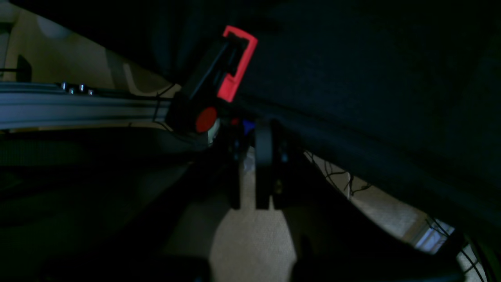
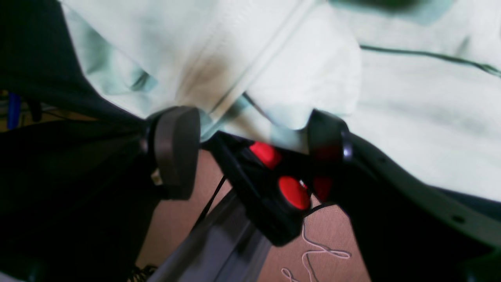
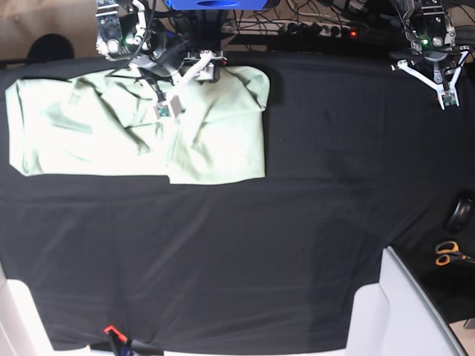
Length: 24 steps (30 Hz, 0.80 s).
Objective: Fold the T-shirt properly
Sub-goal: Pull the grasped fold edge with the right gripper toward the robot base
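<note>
- Hovering over the T-shirt (image 3: 141, 126), spread at the table's (image 3: 297, 222) far left, the right gripper (image 3: 182, 85) has its jaws parted, gripping nothing.
- The left gripper (image 3: 438, 78) hangs well apart; it is clenched, holding nothing.
- A one-layer pinch would likely drag the fold askew.
</note>
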### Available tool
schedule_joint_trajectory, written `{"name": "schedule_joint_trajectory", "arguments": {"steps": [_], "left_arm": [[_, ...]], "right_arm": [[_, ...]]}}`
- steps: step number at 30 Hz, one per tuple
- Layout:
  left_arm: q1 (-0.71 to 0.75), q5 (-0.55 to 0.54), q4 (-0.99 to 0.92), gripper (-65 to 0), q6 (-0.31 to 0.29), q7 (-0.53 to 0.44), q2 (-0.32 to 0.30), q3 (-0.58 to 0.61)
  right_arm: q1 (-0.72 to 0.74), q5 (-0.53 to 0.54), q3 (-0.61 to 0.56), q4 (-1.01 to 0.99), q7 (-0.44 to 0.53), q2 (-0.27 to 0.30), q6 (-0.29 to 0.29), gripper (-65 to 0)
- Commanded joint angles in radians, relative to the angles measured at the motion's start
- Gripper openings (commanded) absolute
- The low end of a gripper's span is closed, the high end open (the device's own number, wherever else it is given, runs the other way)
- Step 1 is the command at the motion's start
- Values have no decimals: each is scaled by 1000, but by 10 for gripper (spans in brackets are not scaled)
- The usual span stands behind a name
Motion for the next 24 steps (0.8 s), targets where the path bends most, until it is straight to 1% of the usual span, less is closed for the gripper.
{"name": "schedule_joint_trajectory", "arguments": {"steps": [1,21,24], "left_arm": [[4,14,15,-598,7,-15,-14,-8],[4,14,9,-598,7,-15,-14,-8],[4,14,9,-598,7,-15,-14,-8]], "right_arm": [[-9,14,-5,20,10,-9,3,-242],[12,14,-8,21,10,-10,5,-242],[14,14,-24,21,9,-10,5,-242]]}}
